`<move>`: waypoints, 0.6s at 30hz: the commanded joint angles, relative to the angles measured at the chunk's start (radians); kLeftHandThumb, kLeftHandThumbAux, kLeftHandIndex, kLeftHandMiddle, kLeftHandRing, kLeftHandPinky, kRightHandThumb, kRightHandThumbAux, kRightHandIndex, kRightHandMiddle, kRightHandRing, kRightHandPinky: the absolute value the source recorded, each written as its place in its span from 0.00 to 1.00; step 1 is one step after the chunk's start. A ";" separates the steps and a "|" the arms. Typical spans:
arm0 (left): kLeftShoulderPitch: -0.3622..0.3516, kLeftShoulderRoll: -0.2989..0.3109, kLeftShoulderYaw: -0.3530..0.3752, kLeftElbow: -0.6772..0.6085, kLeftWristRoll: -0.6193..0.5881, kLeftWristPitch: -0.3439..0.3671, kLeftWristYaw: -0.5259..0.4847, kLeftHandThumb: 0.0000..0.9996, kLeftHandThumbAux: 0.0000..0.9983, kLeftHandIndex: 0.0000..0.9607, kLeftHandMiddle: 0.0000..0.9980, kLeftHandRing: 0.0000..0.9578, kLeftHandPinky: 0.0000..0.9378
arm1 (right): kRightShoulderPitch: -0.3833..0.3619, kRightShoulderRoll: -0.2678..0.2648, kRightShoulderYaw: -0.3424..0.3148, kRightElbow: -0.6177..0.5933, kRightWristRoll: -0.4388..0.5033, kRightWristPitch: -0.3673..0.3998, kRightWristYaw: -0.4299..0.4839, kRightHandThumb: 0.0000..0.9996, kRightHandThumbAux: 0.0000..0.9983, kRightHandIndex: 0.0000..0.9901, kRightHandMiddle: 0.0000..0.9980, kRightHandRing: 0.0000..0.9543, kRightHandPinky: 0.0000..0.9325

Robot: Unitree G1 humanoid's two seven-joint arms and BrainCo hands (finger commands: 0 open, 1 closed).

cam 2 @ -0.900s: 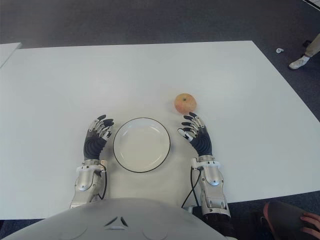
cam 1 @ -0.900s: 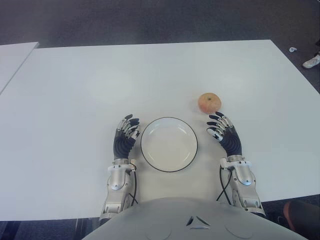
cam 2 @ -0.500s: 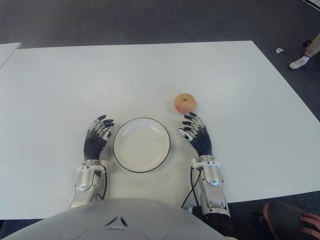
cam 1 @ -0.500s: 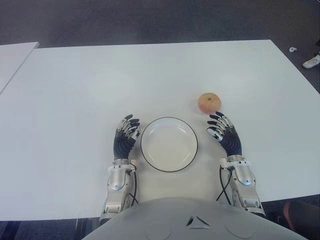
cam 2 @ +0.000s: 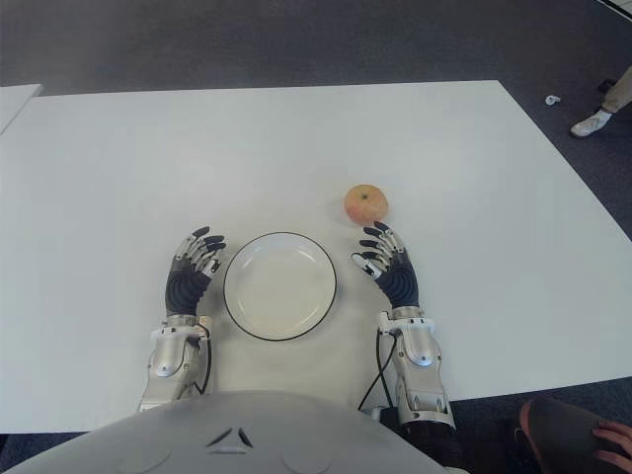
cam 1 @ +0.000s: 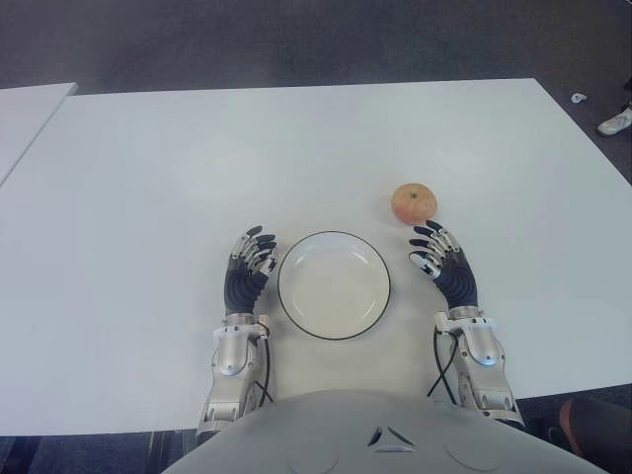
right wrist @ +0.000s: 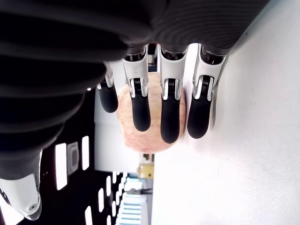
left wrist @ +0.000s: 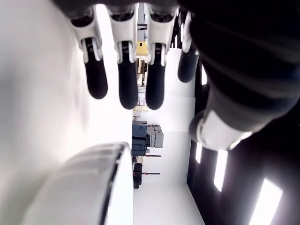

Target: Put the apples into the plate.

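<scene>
One reddish-yellow apple (cam 1: 414,203) sits on the white table (cam 1: 296,148), just beyond and right of the plate. The white plate (cam 1: 334,284) with a dark rim lies near the table's front edge, with nothing in it. My right hand (cam 1: 436,253) is to the right of the plate, its fingertips a short way in front of the apple, fingers relaxed and holding nothing. Beyond those fingers (right wrist: 169,112) the right wrist view shows the apple (right wrist: 154,140). My left hand (cam 1: 250,258) is beside the plate's left rim, open and idle, with the plate's rim (left wrist: 117,164) close by.
A second white table's corner (cam 1: 25,104) shows at the far left. A person's shoe (cam 1: 616,120) is on the dark floor at the far right, and a hand (cam 2: 607,434) shows at the lower right.
</scene>
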 commanded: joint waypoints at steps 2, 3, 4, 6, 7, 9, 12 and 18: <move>0.016 -0.036 -0.001 0.055 -0.002 0.065 0.010 0.44 0.74 0.23 0.33 0.35 0.37 | 0.068 -0.013 0.002 0.080 -0.013 0.043 0.016 0.40 0.62 0.14 0.25 0.31 0.38; 0.014 -0.036 -0.001 0.057 -0.001 0.063 0.010 0.44 0.74 0.23 0.33 0.35 0.37 | 0.091 -0.017 0.005 0.006 -0.017 0.048 0.016 0.40 0.62 0.14 0.25 0.31 0.38; 0.013 -0.035 -0.002 0.058 -0.001 0.061 0.010 0.43 0.74 0.23 0.33 0.35 0.37 | 0.108 -0.019 0.006 -0.050 -0.020 0.052 0.015 0.41 0.62 0.14 0.25 0.31 0.39; 0.010 -0.035 -0.001 0.061 0.001 0.058 0.010 0.41 0.74 0.23 0.33 0.35 0.37 | 0.144 -0.028 -0.003 -0.212 -0.036 0.055 0.004 0.41 0.63 0.14 0.25 0.31 0.39; 0.009 -0.035 -0.001 0.063 0.002 0.057 0.011 0.41 0.74 0.23 0.33 0.35 0.36 | 0.151 -0.031 -0.009 -0.248 -0.042 0.051 0.001 0.42 0.63 0.14 0.25 0.31 0.37; 0.006 -0.035 -0.001 0.066 0.002 0.057 0.012 0.40 0.74 0.23 0.33 0.35 0.36 | 0.154 -0.043 -0.028 -0.272 -0.059 0.017 -0.007 0.43 0.63 0.14 0.25 0.30 0.36; 0.003 -0.035 0.000 0.070 0.003 0.059 0.013 0.39 0.74 0.23 0.33 0.35 0.36 | 0.141 -0.073 -0.076 -0.249 -0.116 -0.095 -0.039 0.45 0.63 0.14 0.25 0.30 0.30; -0.009 -0.032 0.003 0.087 -0.001 0.053 0.012 0.37 0.74 0.23 0.33 0.36 0.37 | 0.087 -0.108 -0.119 -0.139 -0.236 -0.270 -0.140 0.47 0.63 0.14 0.24 0.27 0.25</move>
